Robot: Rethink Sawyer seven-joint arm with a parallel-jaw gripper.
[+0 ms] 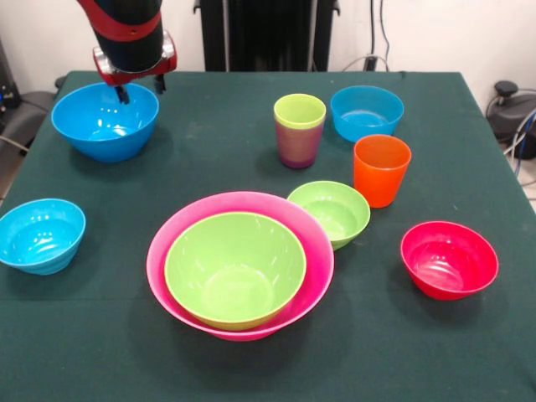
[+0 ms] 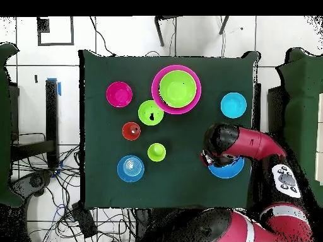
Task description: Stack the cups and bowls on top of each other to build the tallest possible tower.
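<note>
Huge pink bowl (image 1: 177, 251): holds large green bowl (image 1: 234, 268) | lime cup (image 1: 300, 111) nested in purple cup (image 1: 297, 144) behind it | my gripper (image 1: 141, 89) over large blue bowl (image 1: 105, 121), fingers spread, empty.

A dark green cloth covers the worktop (image 1: 251, 109); around it lie pale floor tiles (image 2: 126, 38) and tangled black cables (image 2: 57, 183).

- Huge bowl (image 1: 311, 243): pink; large bowl (image 1: 234, 268) nested inside it was lime green.
- Large bowl (image 1: 105, 120) was blue; two small bowls (image 1: 40, 235) (image 1: 366, 111) light blue.
- Small bowl (image 1: 332, 211): green; small bowl (image 1: 449, 260): red.
- Cups: orange (image 1: 381, 169); lime green (image 1: 300, 111) seated in translucent purple (image 1: 298, 146).
- Table (image 1: 226, 126) cover was dark green.
- Arm (image 1: 127, 33): black with red bands.
</note>
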